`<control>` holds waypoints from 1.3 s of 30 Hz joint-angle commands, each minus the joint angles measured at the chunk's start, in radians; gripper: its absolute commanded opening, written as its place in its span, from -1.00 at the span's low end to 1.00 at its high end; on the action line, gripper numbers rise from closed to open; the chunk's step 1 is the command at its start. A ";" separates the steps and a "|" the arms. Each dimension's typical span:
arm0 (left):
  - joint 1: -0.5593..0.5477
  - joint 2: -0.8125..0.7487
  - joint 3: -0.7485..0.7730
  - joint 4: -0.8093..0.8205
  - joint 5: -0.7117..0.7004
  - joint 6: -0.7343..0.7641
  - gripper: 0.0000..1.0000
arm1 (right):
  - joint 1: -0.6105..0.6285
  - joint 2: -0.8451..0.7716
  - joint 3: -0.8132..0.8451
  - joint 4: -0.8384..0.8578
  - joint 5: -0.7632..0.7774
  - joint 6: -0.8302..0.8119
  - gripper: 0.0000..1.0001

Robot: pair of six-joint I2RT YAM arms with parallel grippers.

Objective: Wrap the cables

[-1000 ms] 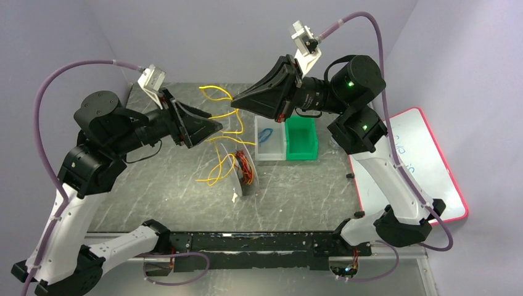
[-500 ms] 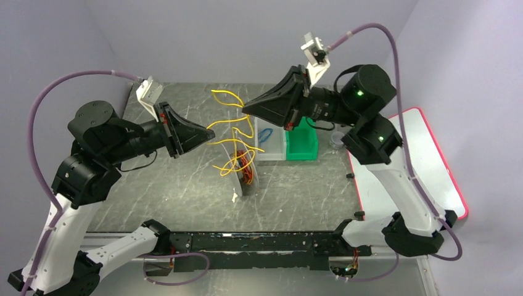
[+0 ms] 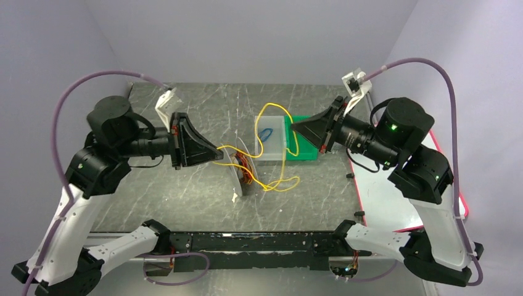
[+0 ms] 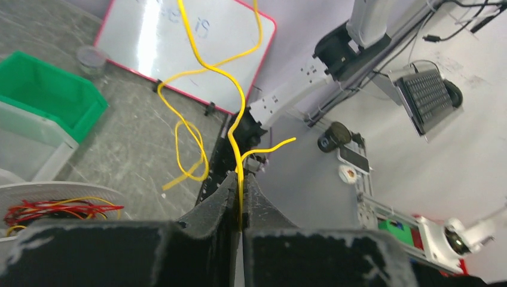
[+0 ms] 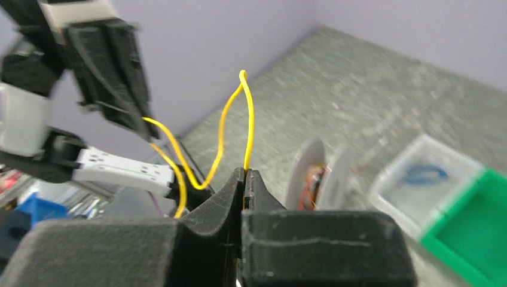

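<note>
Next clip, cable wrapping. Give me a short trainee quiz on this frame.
1. True or false: the left hand and right hand are both shut on the yellow cable.
2. The blue coil lies in: A) green bin, B) clear bin, C) whiteboard.
3. Fill in: the wires wound on the spool are mostly ____.
Key: 1 true; 2 B; 3 red.

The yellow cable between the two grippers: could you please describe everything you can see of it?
The yellow cable is a thin, flexible wire. The left gripper and the right gripper are each shut on it, holding it above the table. Between them it runs slack, arching over the clear bin and dropping in loose loops beside the spool.
</note>
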State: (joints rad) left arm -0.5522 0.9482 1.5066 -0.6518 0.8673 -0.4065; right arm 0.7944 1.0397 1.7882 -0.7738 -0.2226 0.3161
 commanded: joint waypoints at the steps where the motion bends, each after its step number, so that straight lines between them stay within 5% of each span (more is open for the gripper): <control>1: -0.005 0.050 -0.063 0.019 0.138 0.029 -0.86 | 0.003 -0.030 -0.062 -0.249 0.265 0.006 -1.00; 7: -0.009 0.083 -0.162 0.113 0.181 -0.011 -0.86 | 0.002 -0.105 -0.284 -0.343 0.407 0.138 -1.00; 16: -0.091 0.180 -0.181 0.031 0.115 0.029 -0.86 | 0.002 -0.206 -0.569 -0.357 0.502 0.294 -0.99; 24: -0.155 0.195 -0.223 0.031 0.065 0.028 -0.86 | 0.003 -0.220 -0.539 -0.348 0.523 0.258 -0.39; 39: -0.204 0.249 -0.238 0.042 0.022 -0.006 -0.86 | 0.003 -0.175 -0.430 -0.101 -0.107 -0.030 -0.05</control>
State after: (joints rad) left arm -0.7387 1.1954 1.2812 -0.6243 0.9005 -0.4000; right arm 0.7940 0.8406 1.3655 -0.9596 -0.0704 0.3962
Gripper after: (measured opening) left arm 0.079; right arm 0.460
